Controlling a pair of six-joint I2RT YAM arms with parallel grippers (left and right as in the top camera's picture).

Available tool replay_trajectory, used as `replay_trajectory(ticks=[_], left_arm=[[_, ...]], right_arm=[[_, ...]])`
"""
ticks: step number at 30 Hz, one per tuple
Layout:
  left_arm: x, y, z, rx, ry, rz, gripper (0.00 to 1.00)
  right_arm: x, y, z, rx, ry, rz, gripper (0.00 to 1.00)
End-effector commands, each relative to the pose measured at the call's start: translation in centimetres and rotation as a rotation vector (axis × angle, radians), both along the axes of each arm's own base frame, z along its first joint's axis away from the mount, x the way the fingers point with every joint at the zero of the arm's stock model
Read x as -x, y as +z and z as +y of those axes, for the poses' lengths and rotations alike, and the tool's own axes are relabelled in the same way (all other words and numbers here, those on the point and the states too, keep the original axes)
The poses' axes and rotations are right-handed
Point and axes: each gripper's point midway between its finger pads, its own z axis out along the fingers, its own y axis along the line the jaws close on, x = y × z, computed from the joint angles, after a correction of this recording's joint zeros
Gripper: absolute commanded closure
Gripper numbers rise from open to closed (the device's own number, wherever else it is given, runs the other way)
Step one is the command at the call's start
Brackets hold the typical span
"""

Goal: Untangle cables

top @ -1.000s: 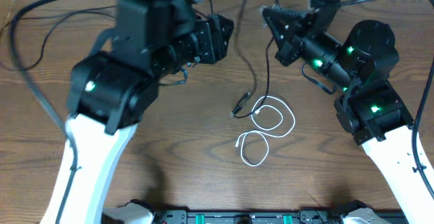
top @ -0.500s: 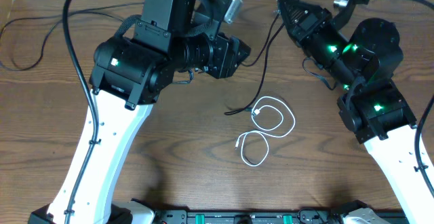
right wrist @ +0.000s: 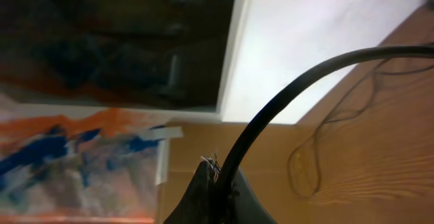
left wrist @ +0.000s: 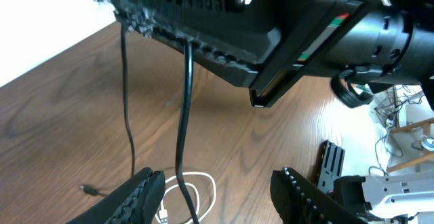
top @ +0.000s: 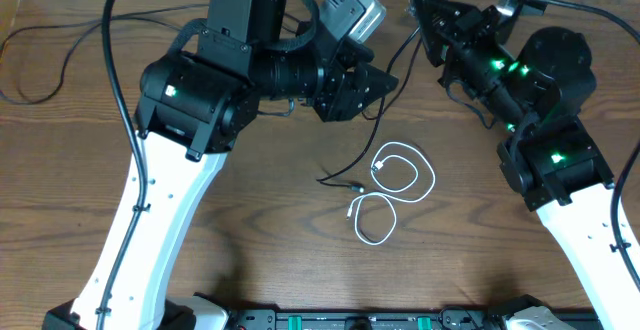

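Note:
My right gripper [top: 420, 8] is shut on black cable [top: 378, 110] near the table's back edge; its shut fingers [right wrist: 218, 187] show in the right wrist view with the cable [right wrist: 285, 95] rising from them. Two black strands [left wrist: 182, 115] hang from it, and one loose plug end [top: 322, 180] rests on the table. My left gripper [top: 390, 78] is open just left of the hanging cable; in the left wrist view a strand runs between its fingers [left wrist: 224, 203]. The white cable [top: 402, 170] lies coiled in loops on the table, also seen in the left wrist view [left wrist: 203, 183].
A thick black robot wire [top: 40, 65] loops over the far left of the table. A black rail [top: 370, 320] runs along the front edge. The white wall lies just behind the back edge.
My left gripper has swung right, up to the hanging black cable. My right gripper has shifted slightly with the cable. The loose black plug end has slid left and toward the front.

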Motion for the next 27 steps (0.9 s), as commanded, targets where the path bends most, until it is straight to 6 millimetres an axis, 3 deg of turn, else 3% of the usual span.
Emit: replay_trajectory(ticks=[1,4,13,17,27], left_arm=[[-0.4,-0.5,-0.8,0.008,-0.038,0.007,0.46],[-0.3,-0.6,-1.2,0.022,-0.063,0.02,0.51],[-0.8,0.2,-1.5,0.049,-0.072,-0.023,0.53],[-0.6,0.3,-1.7,0.058,-0.086,-0.017,0.64],[-0.5,0.4,-1.9,0.071,-0.101,-0.018,0.69]], right_arm=[[0.5,0.7,0.7,-0.042,0.055,-0.001,0.99],[0.5,0.5,0.7,-0.039,0.055,0.007,0.99],[1.2,0.3,1.6,-0.052,0.125,0.029,0.99],[1.3,0.3,1.7,-0.052,0.126,0.029,0.99],[2.0,0.3,2.4,-0.05,0.184,0.031,0.99]])
